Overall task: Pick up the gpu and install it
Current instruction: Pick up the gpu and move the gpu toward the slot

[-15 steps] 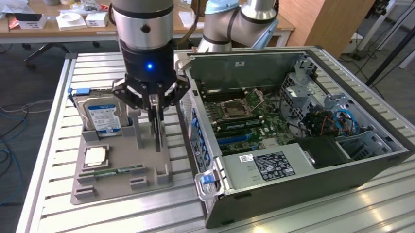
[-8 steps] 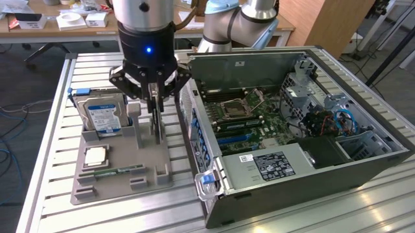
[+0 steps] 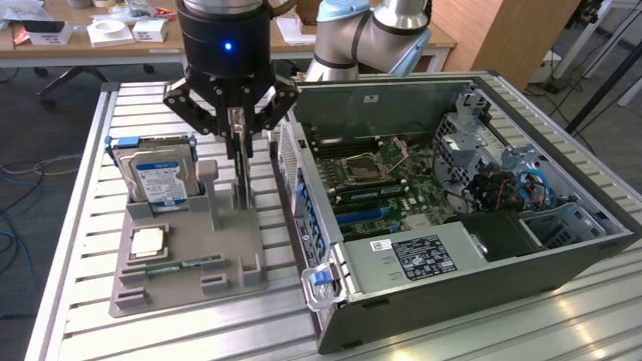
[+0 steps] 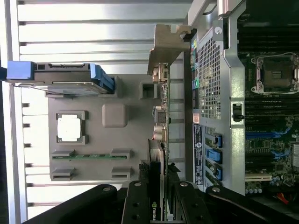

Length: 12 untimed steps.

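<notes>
Pinching the upright gpu (image 3: 242, 177) by its top edge, the hand (image 3: 237, 143) stands beside the computer case (image 3: 482, 301).

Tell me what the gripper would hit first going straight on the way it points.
The gripper points down, closed on the upright graphics card; going on would likely drive that card into the gray tray beneath. Whether they already touch is unclear.

A silver hard drive (image 3: 155, 177) is held upright in a gray holder (image 3: 206, 235), on which a processor chip (image 3: 147, 241) is laid flat and a green memory stick (image 3: 182, 265) stands on edge. An open computer case (image 3: 482, 304) is set just beside it on a slatted table (image 3: 75, 248), its motherboard (image 3: 386, 182) exposed.
</notes>
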Each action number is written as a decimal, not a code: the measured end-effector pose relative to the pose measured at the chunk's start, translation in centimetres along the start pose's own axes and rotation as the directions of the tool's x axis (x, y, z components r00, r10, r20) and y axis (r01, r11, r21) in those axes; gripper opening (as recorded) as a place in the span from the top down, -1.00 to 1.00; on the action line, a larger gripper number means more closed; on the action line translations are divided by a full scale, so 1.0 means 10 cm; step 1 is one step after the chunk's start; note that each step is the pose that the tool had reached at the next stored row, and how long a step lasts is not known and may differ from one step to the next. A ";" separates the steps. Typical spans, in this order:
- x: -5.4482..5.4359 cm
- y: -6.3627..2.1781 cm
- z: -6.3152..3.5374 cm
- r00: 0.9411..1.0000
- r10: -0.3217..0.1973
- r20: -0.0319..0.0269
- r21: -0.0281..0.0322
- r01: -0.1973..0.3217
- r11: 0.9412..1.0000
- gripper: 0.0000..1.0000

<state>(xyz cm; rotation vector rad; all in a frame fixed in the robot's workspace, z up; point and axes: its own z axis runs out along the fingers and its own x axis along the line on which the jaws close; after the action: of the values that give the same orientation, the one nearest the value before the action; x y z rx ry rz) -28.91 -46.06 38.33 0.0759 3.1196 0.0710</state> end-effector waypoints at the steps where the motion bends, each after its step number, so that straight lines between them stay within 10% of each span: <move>1: 0.00 0.002 -0.035 1.000 0.000 0.000 0.000 0.000 1.000 0.48; 12: -0.01 0.016 -0.341 1.000 0.000 0.000 0.000 0.000 1.000 0.48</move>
<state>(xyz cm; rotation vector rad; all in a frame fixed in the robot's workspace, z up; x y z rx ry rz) -28.90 -46.06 41.75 0.0760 3.1196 0.0710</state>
